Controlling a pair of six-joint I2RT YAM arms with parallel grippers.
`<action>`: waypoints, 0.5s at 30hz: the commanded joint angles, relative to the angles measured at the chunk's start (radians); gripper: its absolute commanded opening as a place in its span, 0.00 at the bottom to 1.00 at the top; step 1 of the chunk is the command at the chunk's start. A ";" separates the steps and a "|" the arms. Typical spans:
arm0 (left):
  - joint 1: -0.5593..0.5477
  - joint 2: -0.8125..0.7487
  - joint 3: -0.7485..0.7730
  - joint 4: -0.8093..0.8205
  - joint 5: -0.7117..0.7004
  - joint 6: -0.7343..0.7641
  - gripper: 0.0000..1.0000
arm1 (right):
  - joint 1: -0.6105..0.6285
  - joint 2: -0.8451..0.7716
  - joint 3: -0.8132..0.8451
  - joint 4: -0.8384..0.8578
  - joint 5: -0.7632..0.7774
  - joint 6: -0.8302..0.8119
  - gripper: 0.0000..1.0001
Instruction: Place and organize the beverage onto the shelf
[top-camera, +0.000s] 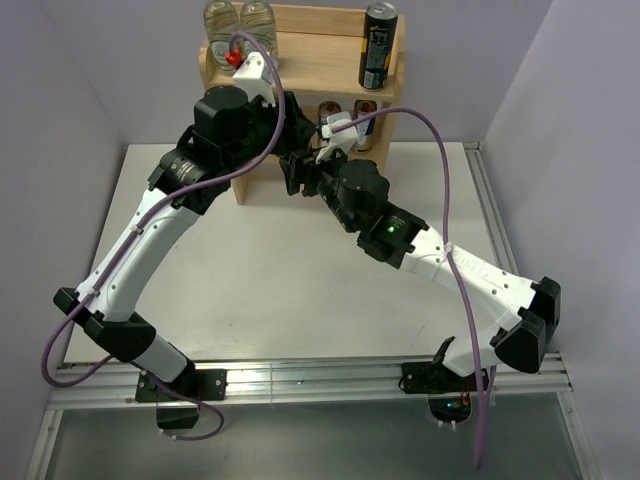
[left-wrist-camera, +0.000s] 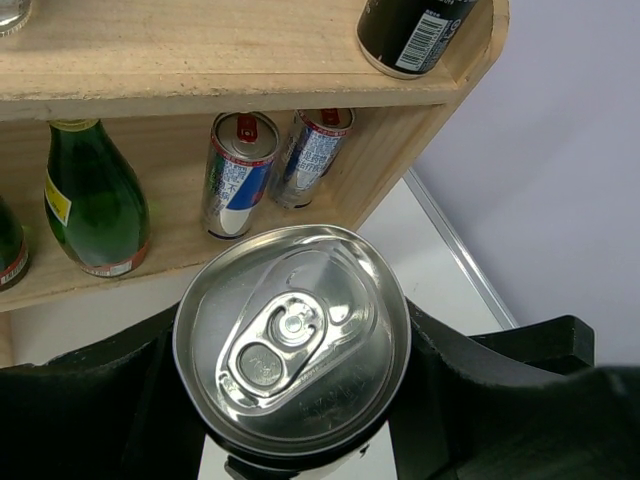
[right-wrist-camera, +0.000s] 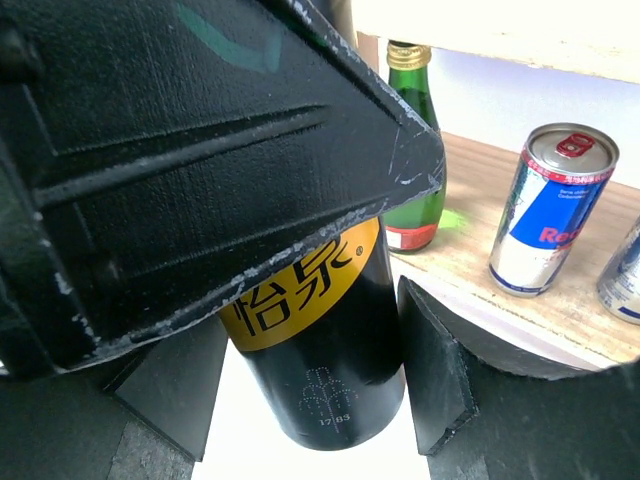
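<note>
The wooden shelf (top-camera: 320, 52) stands at the back of the table. My left gripper (top-camera: 285, 125) is in front of its lower tier and is shut on a black can with a yellow label (left-wrist-camera: 295, 340); the can's silver top faces the left wrist camera. My right gripper (top-camera: 297, 170) is at the same spot. In the right wrist view its fingers (right-wrist-camera: 440, 370) stand close on either side of the can (right-wrist-camera: 320, 340) and are shut on it. A left finger (right-wrist-camera: 200, 170) covers the can's upper part. The arms hide the can in the top view.
The top board holds two clear bottles (top-camera: 240, 25) at the left and a black can (top-camera: 378, 45) at the right. The lower tier (left-wrist-camera: 180, 245) holds two Red Bull cans (left-wrist-camera: 238, 175) and green bottles (left-wrist-camera: 95, 200). Grey walls close in the table's sides.
</note>
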 joint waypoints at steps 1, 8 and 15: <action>-0.023 -0.124 0.039 0.100 0.096 -0.035 0.48 | -0.013 -0.048 -0.008 0.070 0.047 0.044 0.00; -0.023 -0.164 0.083 0.144 0.096 0.005 0.99 | -0.010 -0.055 -0.003 0.064 0.059 0.043 0.00; -0.022 -0.332 -0.015 0.239 -0.068 0.066 0.99 | -0.007 -0.038 0.044 0.061 0.102 -0.001 0.00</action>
